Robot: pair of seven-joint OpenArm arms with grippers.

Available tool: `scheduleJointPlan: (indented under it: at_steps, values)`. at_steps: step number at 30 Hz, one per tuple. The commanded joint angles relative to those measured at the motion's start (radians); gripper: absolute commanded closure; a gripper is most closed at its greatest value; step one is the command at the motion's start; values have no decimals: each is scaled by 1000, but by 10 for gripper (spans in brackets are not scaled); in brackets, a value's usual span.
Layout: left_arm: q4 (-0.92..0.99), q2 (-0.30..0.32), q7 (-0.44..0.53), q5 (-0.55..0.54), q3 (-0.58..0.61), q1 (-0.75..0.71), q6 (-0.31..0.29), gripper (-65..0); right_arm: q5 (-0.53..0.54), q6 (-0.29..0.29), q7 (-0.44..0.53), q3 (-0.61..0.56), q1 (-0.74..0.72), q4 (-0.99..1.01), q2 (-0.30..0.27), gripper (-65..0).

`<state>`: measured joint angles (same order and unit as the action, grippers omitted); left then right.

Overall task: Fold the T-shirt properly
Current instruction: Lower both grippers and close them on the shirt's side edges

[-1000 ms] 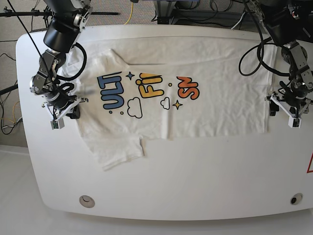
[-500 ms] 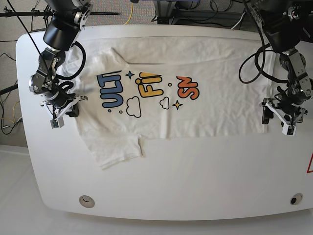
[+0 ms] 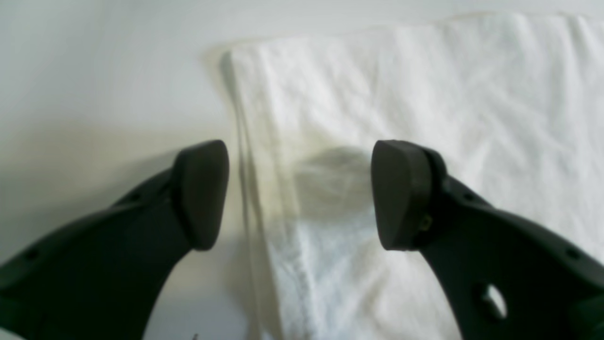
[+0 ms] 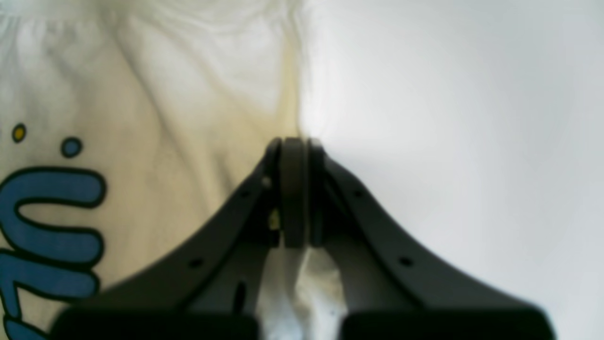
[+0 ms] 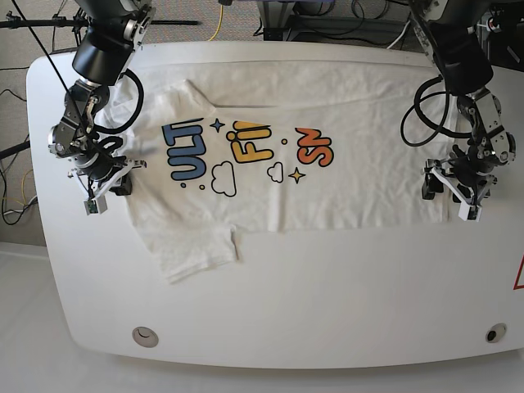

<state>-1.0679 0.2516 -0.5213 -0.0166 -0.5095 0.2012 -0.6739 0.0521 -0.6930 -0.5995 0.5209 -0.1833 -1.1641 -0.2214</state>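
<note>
The white printed cotton T-shirt [image 5: 286, 164] lies flat on the white worktop [image 5: 327, 286]; right gripper [image 5: 105, 187] pinches its left-frame edge; left gripper [image 5: 449, 193] gapes over its right hem, not yet closed.

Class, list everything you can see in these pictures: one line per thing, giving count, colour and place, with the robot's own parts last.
T-shirt: one, white with blue, yellow and orange print, folded lengthwise, spread across the table's middle.
Table: one, white, rounded corners, under everything.
Cables: several, black and one yellow, on the floor beyond the far edge.
Right gripper: one, black fingers, shut on the T-shirt's edge near the blue letters.
Left gripper: one, black fingers, open, straddling the T-shirt's opposite edge.
</note>
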Motion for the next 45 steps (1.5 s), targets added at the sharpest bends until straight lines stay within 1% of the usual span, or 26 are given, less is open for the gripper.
scheduleJointPlan:
  at_steps: [1,7,10,16,21,23,26,31,33,34,36,37,40,41,45]
  values:
    - [-8,16,13,-12,-8,19,0,-445,-4,-5,-9,2,-15,-15,-13,-1]
    - [-10,18,13,-9,-77,16,0,-445,-4,-5,-9,2,-14,-15,-14,-1]
    - [-10,19,14,-9,-91,16,0,-445,-4,-5,-9,2,-14,-15,-14,-1]
    - [-8,28,22,-9,-88,17,0,-445,-4,-5,-9,2,-14,-15,-14,-1]
    - [8,13,66,-7,-87,16,1,-445,-4,-5,-9,2,-14,-15,-14,-1]
    - [38,-2,68,-7,-85,17,0,-445,-4,-5,-9,2,-14,-15,-14,-1]
    - [64,-1,68,-7,-85,22,-4,-445,-4,-5,-9,2,-14,-15,-14,-1]
    - [70,-2,68,-10,-39,19,-11,-436,-4,-5,-9,2,-6,-17,-14,-1]
    - [65,-2,68,-10,-13,16,-24,-394,-4,-5,-9,2,3,-18,-14,-1]
    - [65,-2,68,-10,-5,16,-24,-359,-4,-5,-9,2,5,-18,-14,-1]
    - [65,-2,65,-10,5,16,-24,-256,-4,-5,-9,2,8,-18,-14,-1]
    - [65,-2,65,-10,8,16,-24,-183,-4,-5,-9,2,9,-18,-14,-1]
    - [65,-2,63,-7,8,16,-24,-30,-4,-5,-9,2,11,-18,-13,-1]
    - [65,-2,62,-7,8,16,-24,-4,-4,-5,-9,2,11,-18,-13,-1]
    - [67,-4,62,-7,10,16,-24,-5,-2,-5,-9,2,12,-18,-11,-1]
